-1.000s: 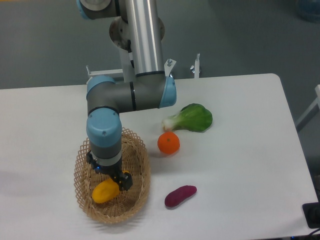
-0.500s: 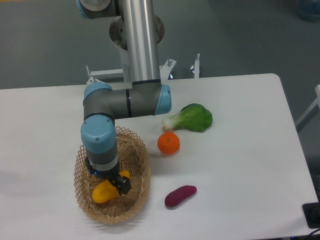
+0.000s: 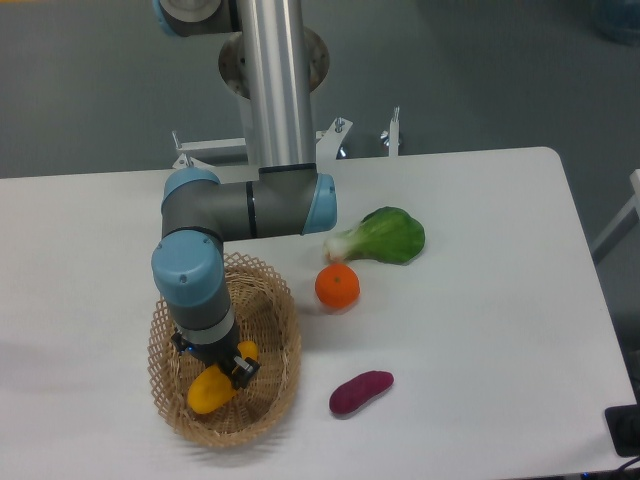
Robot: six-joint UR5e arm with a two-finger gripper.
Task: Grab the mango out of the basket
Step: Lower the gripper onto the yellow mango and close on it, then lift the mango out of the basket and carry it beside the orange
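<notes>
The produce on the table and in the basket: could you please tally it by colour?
Yellow-orange: 1, the mango in the basket
Orange: 1, the orange
Green: 1, the leafy vegetable
Purple: 1, the sweet potato
Total: 4

A white table with rounded corners is filling most of the view, even light lying across it with soft shadows. Behind it, a grey floor is stretching away. Metal brackets are standing at the table's far edge, near the grey floor.
</notes>
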